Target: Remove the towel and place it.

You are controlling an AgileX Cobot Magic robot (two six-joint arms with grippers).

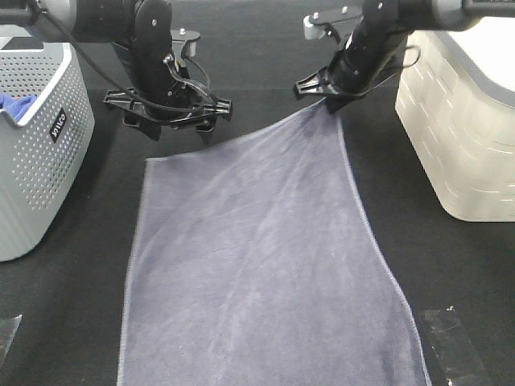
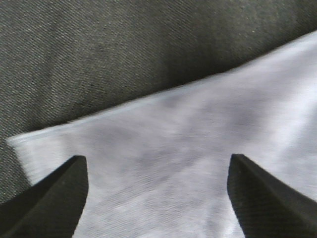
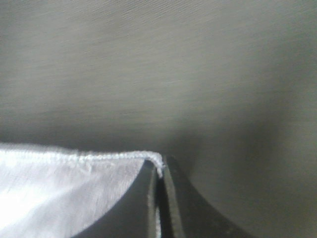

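Towel [image 1: 257,257] lies spread on the bench [image 1: 80,322], one far corner pinched in the right claw [image 1: 330,103] for lifting, the left claw [image 1: 170,121] gaping wide above the other, seemingly to grab it.

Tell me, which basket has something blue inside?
The grey basket, on the left: a blue cloth peeks over its rim. The cream basket shows none.

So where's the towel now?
In the exterior high view the towel lies spread mid-table between the grey basket, left, and the cream bin, right, its far-right corner pinched by the right gripper.
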